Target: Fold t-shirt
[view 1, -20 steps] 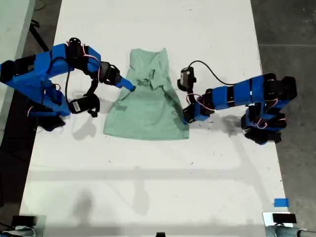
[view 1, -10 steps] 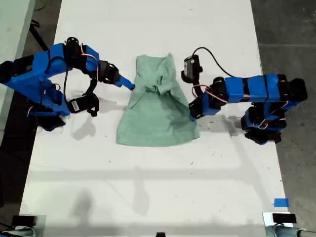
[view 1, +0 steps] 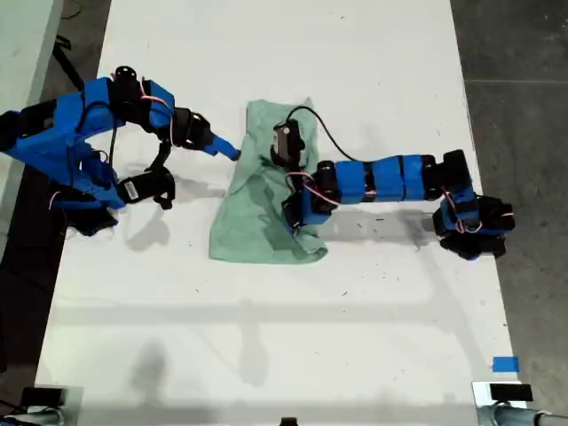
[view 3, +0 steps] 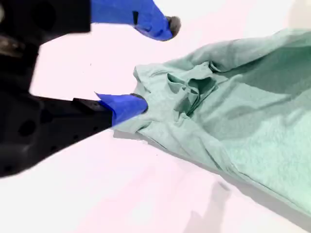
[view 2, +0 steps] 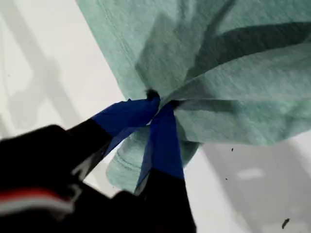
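My first gripper (view 2: 158, 104) is clamped on a bunched fold of the t-shirt (view 1: 257, 213), and its arm lies across the cloth in the exterior view, hiding the part beneath it. My second gripper (view 3: 155, 63) stands with its jaws spread, one blue fingertip (view 3: 127, 104) touching the shirt's rumpled edge and the other clear above the white table (view 1: 284, 337). The shirt lies crumpled mid-table, between both arms.
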You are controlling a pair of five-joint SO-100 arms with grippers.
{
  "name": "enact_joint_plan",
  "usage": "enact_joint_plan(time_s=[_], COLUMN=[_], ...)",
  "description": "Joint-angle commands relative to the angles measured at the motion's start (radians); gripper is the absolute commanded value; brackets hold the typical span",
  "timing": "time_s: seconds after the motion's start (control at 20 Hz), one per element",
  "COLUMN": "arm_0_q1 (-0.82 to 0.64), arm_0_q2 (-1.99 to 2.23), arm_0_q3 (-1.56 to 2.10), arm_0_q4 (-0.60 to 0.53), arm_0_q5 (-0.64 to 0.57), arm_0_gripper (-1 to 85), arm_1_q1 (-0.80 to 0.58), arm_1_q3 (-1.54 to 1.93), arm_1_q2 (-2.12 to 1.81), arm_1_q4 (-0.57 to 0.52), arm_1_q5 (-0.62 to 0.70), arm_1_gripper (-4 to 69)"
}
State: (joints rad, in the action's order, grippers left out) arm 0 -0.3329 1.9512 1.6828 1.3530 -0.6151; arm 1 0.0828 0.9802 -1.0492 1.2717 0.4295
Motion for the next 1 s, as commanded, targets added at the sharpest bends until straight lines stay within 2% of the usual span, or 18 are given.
enact_joint_plan(time_s=[0.0, 0.15, 0.2, 0.25, 0.35, 0.4, 0.65, 0.8, 0.95], arm_0_q1=[-0.003, -0.003, -0.002, -0.002, -0.002, 0.0, 0.032, 0.132, 0.278], arm_0_q2=[0.044, 0.054, 0.057, 0.061, 0.069, 0.074, 0.127, 0.181, 0.204], arm_0_q3=[0.002, 0.021, 0.025, 0.026, 0.029, 0.031, 0.087, 0.181, 0.307], arm_0_q4=[-0.009, -0.009, -0.009, -0.009, -0.003, 0.003, 0.031, 0.026, -0.034], arm_0_q5=[0.012, 0.015, 0.017, 0.018, 0.02, 0.021, 0.058, 0.156, 0.298], arm_0_gripper=[24.6, 24.7, 24.8, 24.8, 24.8, 24.8, 25.0, 25.1, 25.2], arm_1_q1=[0.017, 0.012, 0.011, 0.011, 0.011, 0.011, -0.005, -0.037, -0.103], arm_1_q3=[-0.1, -0.1, -0.1, -0.106, -0.17, -0.199, -0.209, -0.032, 0.216], arm_1_q2=[0.054, 0.146, 0.16, 0.161, 0.143, 0.121, -0.132, -0.367, -0.609], arm_1_q4=[0.006, 0.032, 0.035, 0.037, 0.095, 0.127, 0.311, 0.33, 0.328], arm_1_q5=[-0.054, -0.103, -0.11, -0.109, -0.103, -0.078, -0.041, -0.017, -0.018], arm_1_gripper=[-1.0, -0.8, 2.2, 16.7, 22.7, 30.4, 26.6, 23.9, 22.3])
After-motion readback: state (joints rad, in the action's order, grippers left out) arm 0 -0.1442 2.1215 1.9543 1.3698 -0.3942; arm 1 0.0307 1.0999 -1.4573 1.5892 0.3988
